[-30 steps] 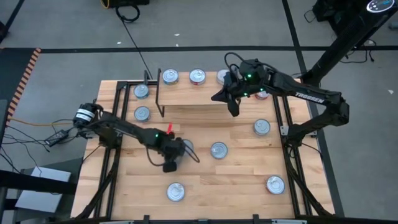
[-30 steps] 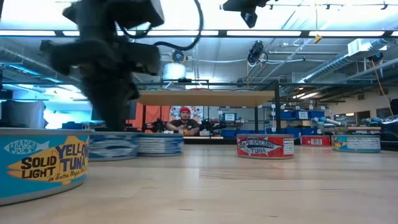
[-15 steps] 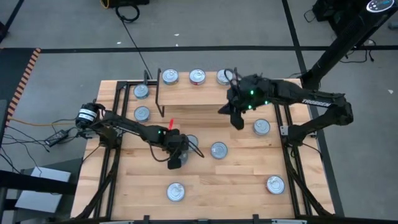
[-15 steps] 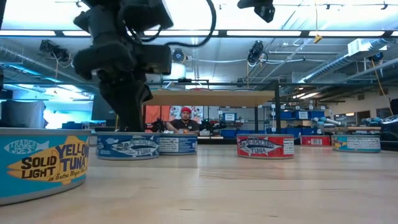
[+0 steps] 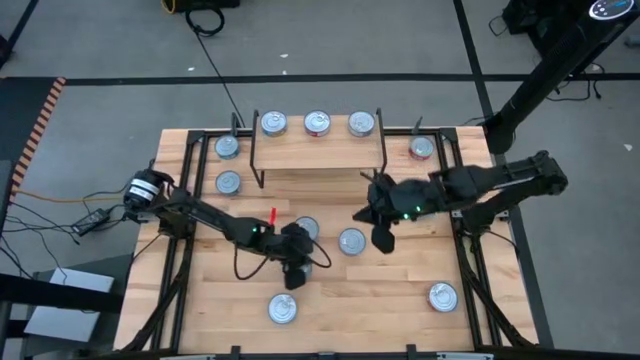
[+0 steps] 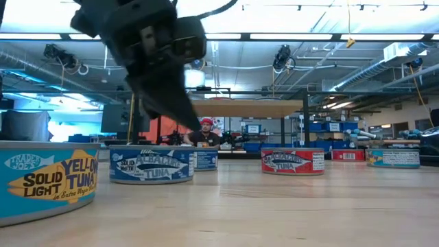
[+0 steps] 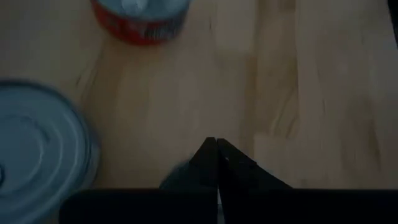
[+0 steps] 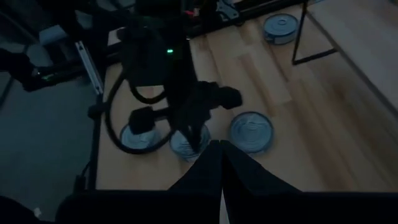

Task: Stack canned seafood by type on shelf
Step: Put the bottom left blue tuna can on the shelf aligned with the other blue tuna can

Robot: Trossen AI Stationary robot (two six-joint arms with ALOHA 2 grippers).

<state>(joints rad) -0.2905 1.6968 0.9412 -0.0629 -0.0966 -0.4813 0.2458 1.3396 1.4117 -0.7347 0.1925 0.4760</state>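
Three tins (image 5: 317, 123) upright on shelf (image 5: 320, 153) top; others scattered flat across table.

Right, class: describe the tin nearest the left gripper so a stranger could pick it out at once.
Start at the wooden table and find the left gripper, shut, near its middle. Right under it in the high view lies one tin. It sits near the table's middle, close to other tins.

Ceiling strip lights (image 6: 302, 36) glare white across the low view; room behind evenly bright. Nearest tin (image 6: 48, 180) soft, out of focus; dark arm (image 6: 147, 51) overhead smeared by motion. From above, flat even light, faint shadows under arms. Both wrist views dim; left wrist's silver tin (image 7: 43, 152) blurred, wood murky.
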